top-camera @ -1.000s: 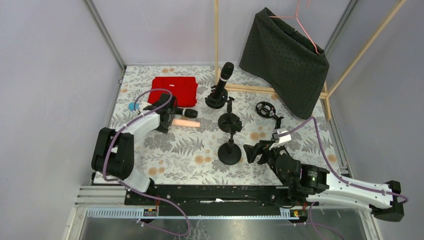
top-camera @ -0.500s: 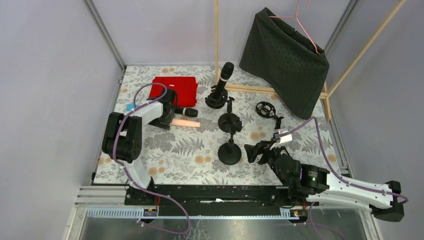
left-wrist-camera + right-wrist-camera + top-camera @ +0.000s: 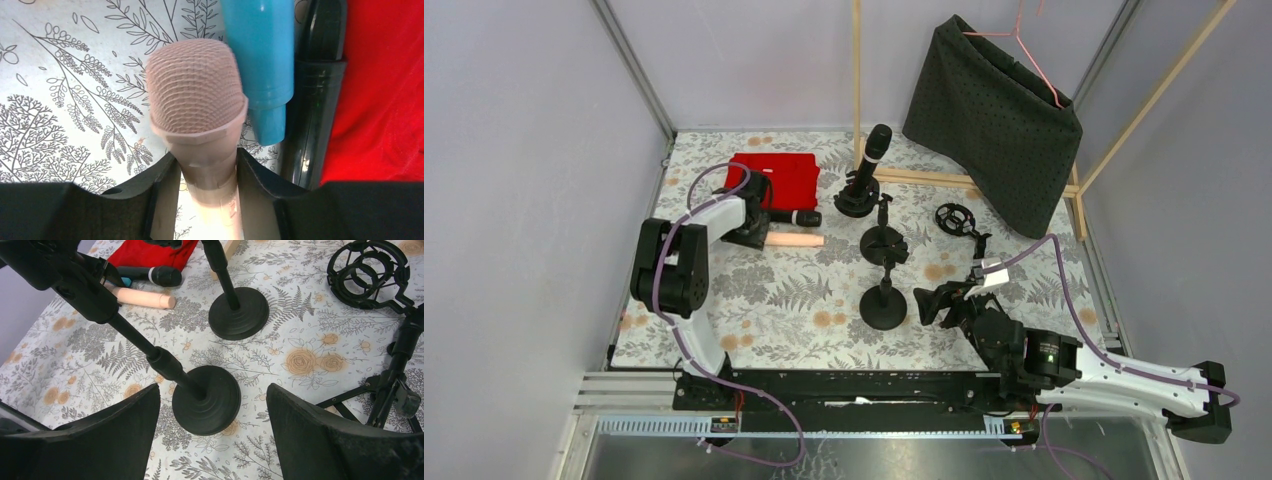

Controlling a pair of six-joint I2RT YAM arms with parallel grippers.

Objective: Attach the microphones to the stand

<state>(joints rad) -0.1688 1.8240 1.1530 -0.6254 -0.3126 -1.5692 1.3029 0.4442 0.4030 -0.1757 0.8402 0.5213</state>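
Observation:
A peach-pink microphone (image 3: 195, 95) lies on the table with its mesh head toward the left wrist camera. My left gripper (image 3: 205, 165) is shut on its neck, both fingers touching it. From above, its handle (image 3: 796, 240) sticks out right of my left gripper (image 3: 757, 230). A light blue microphone (image 3: 262, 60) and a black microphone (image 3: 317, 90) lie right beside it. Another black microphone (image 3: 871, 158) stands in a stand at the back. My right gripper (image 3: 212, 390) is open, facing the base of an empty stand (image 3: 206, 400).
A red cloth (image 3: 776, 178) lies behind the loose microphones. A second empty stand (image 3: 884, 243) is mid-table, and a black shock mount on a tripod (image 3: 954, 218) stands to its right. A dark cloth on a pink hanger (image 3: 994, 120) hangs from a wooden frame at the back right.
My left gripper has closed onto the peach-pink microphone's neck, and the left arm has swung in over it, covering the blue one from above. The loose microphones shifted slightly back. The right arm has not moved.

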